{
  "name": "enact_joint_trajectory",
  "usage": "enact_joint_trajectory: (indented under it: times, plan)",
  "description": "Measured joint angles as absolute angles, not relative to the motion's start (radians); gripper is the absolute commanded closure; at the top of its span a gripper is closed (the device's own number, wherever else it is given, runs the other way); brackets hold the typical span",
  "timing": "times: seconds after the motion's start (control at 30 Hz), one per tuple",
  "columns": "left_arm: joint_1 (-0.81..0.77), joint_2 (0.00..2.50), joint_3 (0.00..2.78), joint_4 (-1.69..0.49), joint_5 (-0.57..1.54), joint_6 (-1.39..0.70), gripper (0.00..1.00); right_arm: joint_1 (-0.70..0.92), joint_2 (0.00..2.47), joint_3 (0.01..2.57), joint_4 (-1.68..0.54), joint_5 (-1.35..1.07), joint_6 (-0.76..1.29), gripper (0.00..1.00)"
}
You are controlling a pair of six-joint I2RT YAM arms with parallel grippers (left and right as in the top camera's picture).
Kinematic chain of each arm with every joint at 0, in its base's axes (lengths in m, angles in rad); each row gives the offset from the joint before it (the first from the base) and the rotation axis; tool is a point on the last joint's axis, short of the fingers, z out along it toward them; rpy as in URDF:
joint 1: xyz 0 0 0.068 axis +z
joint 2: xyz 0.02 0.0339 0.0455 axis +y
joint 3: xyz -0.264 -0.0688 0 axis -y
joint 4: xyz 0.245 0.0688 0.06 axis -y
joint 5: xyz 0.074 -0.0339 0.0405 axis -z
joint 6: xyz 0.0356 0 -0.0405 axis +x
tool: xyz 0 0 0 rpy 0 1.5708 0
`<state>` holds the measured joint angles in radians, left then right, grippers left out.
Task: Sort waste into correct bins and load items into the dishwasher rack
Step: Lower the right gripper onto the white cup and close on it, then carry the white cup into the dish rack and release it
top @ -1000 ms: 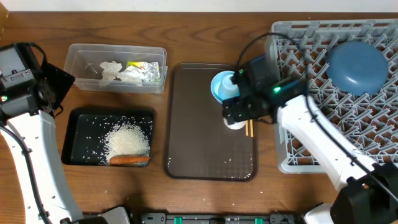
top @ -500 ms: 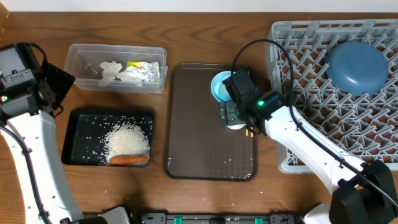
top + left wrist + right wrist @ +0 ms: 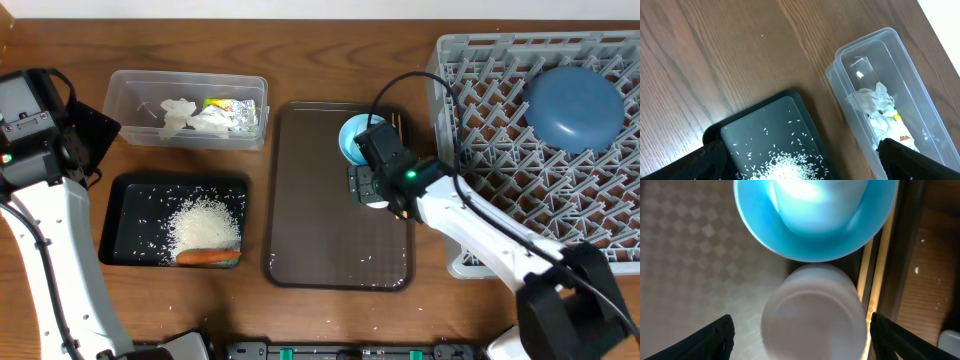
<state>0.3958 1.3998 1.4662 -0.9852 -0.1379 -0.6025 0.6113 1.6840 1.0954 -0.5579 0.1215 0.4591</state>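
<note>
Right gripper [image 3: 801, 321] stood low over the brown serving tray [image 3: 320, 235], fingers spread wide to either side of the small white cup [image 3: 812, 315]. No grip was seen. The left-hand finger was clear of the cup wall and the right-hand finger lay close to it, though contact could not be confirmed.

The cup stood on the tray just beside the small light blue bowl [image 3: 815, 225], which held a paler blue shape I could not make out. The wooden chopsticks [image 3: 871, 275] lay along the tray's edge next to both.

Left gripper [image 3: 800, 147] hung with fingers fully apart and nothing between them, by the far left corner of the black tray [image 3: 130, 210]. That tray held the loose rice [image 3: 205, 222] and the carrot [image 3: 208, 257].

The clear tub [image 3: 125, 110] beside it held the crumpled tissue [image 3: 190, 115] and the foil wrapper [image 3: 235, 108].

The large blue plate [image 3: 575, 108] sat in the grey dishwasher rack [image 3: 450, 60], well apart from the tray
</note>
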Motion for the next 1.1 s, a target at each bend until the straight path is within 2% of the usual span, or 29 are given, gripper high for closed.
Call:
enact_joint_trajectory:
  times: [0.1, 0.27, 0.53, 0.87, 0.97, 1.1]
  plan:
    - [0.396, 1.4, 1.466, -0.985, -0.138, -0.603, 0.0, 0.611, 1.72, 1.092, -0.559, 0.135, 0.461, 0.2]
    - [0.396, 1.4, 1.466, -0.985, -0.138, -0.603, 0.0, 0.611, 1.724, 1.091, -0.558, 0.165, 0.463, 0.41]
    - [0.396, 1.4, 1.466, -0.985, -0.138, -0.603, 0.0, 0.611, 1.724, 1.099, -0.58, 0.2, 0.465, 0.43]
    - [0.396, 1.4, 1.466, -0.985, -0.138, -0.603, 0.0, 0.602, 1.675, 1.343, -0.847, 0.191, 0.451, 0.46]
    - [0.396, 1.4, 1.466, -0.985, -0.138, -0.603, 0.0, 0.566, 1.608, 1.442, -0.926, 0.19, 0.428, 0.47]
    - [0.396, 1.4, 1.466, -0.985, -0.138, -0.603, 0.0, 0.429, 1.522, 1.524, -0.993, 0.189, 0.385, 0.51]
